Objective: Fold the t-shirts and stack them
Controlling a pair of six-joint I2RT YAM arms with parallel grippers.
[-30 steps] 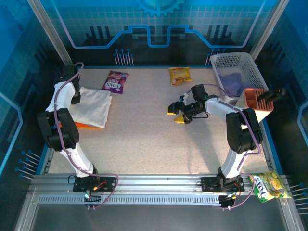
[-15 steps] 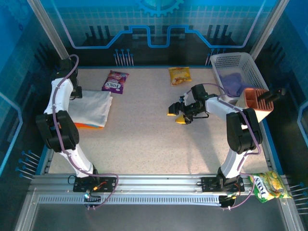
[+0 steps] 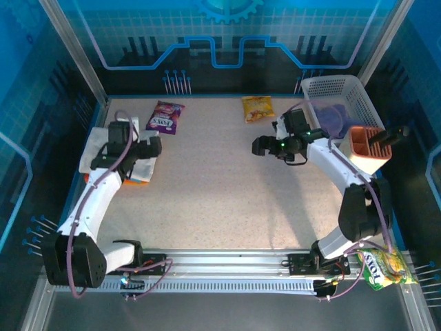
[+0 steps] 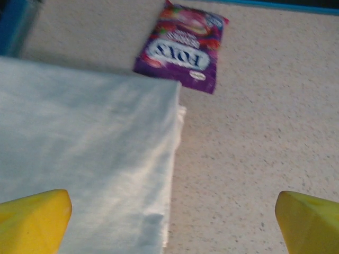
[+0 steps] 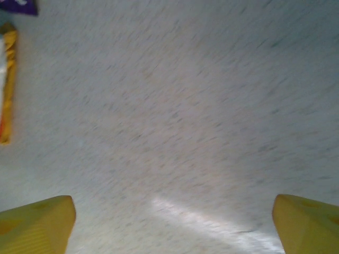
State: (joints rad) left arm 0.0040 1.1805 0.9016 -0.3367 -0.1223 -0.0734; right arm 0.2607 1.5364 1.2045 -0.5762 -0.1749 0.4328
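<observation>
Your folded white t-shirt [image 4: 79, 159] sits on the orange t-shirt [image 3: 140, 179] at the left, the left gripper [image 4: 169, 222] and right gripper [image 5: 172, 222] both gape wide and empty, so this stacking step looks done and next probably means fetching the purple cloth [image 3: 335, 118] from the far-right basket [image 3: 324, 84].

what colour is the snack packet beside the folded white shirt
The packet is purple with a white logo patch; it shows clearest in the left wrist view.

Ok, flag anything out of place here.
One yellow-green snack packet lies off the table, on the frame at the near right corner. A purple packet and a yellow packet lie loose near the table's far edge. The white t-shirt looks neatly folded.
</observation>
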